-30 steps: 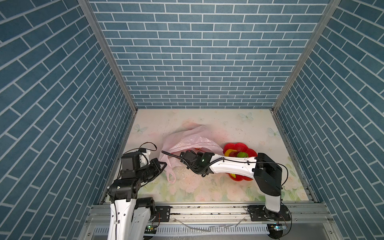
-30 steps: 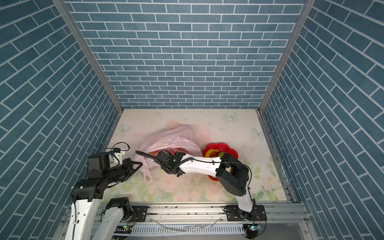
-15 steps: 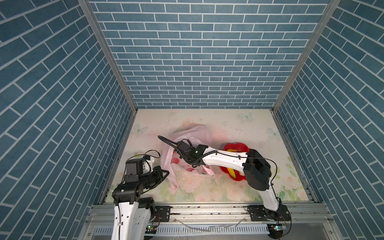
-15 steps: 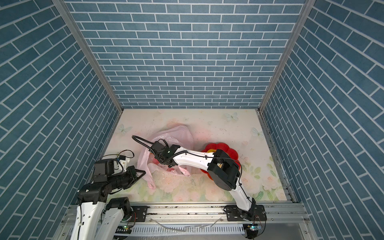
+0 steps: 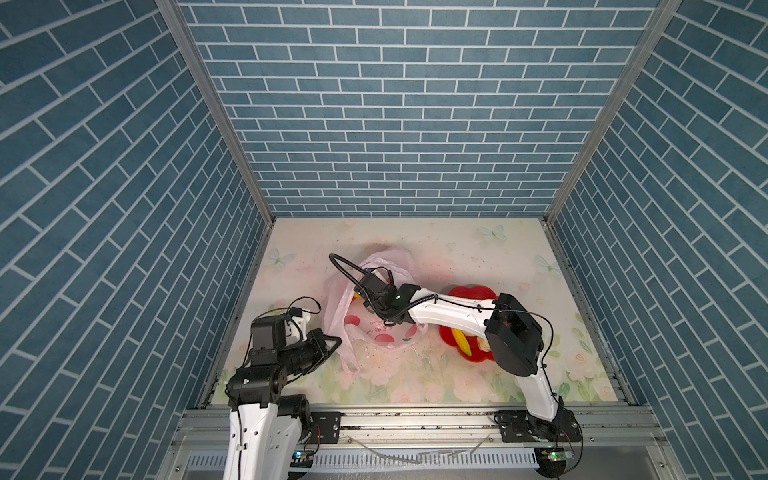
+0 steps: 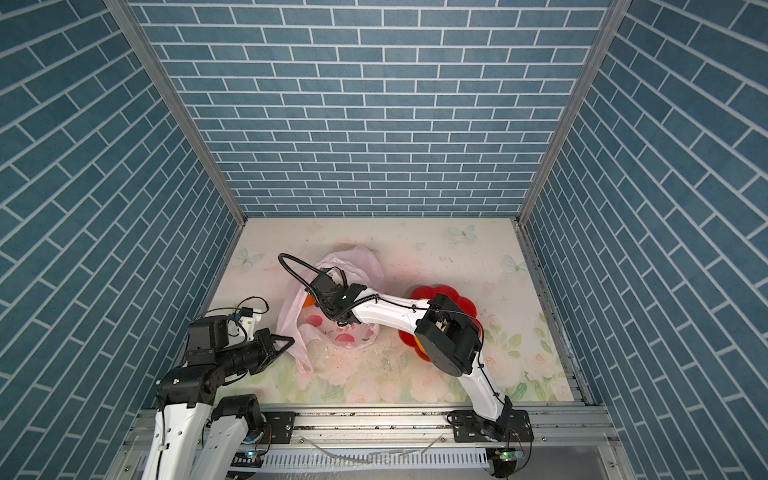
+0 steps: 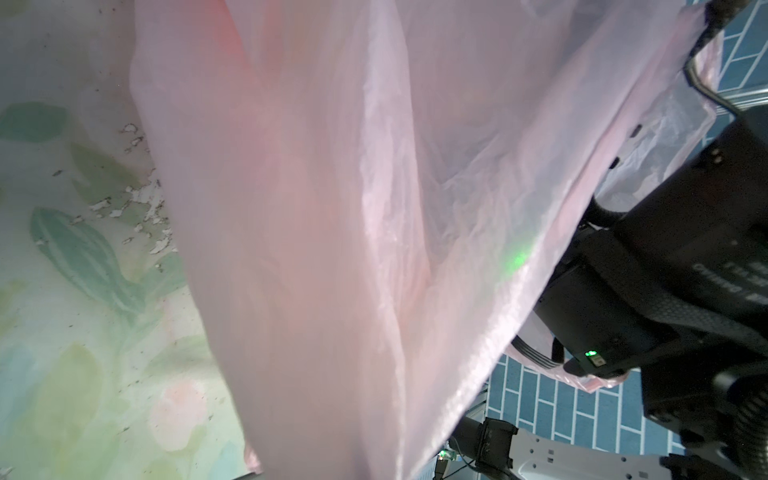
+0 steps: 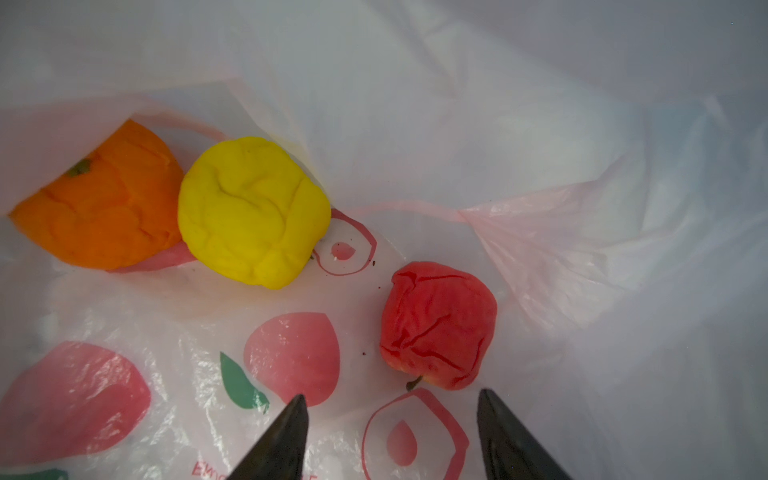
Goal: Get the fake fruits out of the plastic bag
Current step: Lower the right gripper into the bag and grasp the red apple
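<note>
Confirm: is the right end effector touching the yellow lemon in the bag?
Apart. The right wrist view shows the right end effector open, its fingertips well short of the yellow lemon, with printed film of the plastic bag between them.

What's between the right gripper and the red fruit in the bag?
Only bare printed film of the plastic bag; the right wrist view shows nothing else between right gripper and red fruit.
</note>
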You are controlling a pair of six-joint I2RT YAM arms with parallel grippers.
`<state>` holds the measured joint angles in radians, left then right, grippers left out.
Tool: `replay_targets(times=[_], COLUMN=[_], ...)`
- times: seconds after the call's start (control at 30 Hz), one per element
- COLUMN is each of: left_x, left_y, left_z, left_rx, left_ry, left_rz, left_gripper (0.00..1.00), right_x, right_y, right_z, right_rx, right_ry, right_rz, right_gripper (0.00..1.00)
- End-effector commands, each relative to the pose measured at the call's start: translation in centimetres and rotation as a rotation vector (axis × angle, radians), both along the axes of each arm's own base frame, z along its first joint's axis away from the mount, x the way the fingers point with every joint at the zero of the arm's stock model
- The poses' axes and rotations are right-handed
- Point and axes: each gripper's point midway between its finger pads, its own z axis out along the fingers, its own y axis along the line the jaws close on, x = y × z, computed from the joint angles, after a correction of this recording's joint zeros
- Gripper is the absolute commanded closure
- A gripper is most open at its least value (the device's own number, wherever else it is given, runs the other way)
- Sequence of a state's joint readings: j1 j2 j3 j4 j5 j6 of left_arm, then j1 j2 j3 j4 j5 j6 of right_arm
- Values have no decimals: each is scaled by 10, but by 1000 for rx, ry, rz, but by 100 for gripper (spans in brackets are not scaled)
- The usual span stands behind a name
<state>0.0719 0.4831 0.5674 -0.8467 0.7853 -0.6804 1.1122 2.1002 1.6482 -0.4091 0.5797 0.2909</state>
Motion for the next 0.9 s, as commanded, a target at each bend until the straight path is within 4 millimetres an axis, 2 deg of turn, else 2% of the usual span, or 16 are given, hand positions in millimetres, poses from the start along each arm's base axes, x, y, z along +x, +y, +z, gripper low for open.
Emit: replay_targets(times=[0.0, 0.33, 0.5, 0.87], left_x=[11, 54, 67, 90], left_y=[-3, -1, -1, 0], left_z=[9, 46, 62, 52], left_rx=[-47, -162, -186, -199], left_ry=[-37, -127, -155, -106], left_rz=[11, 96, 99, 109], left_gripper=[97, 97, 97, 96], right_x=[8, 26, 39, 64], right_y=[-4, -7, -8, -14], right_z=[-7, -11, -14, -26], right_rx=[61, 146, 179, 211], right_ry=[8, -12, -4, 16], right_rz=[-68, -134, -161, -205], right_gripper=[32, 28, 28, 28])
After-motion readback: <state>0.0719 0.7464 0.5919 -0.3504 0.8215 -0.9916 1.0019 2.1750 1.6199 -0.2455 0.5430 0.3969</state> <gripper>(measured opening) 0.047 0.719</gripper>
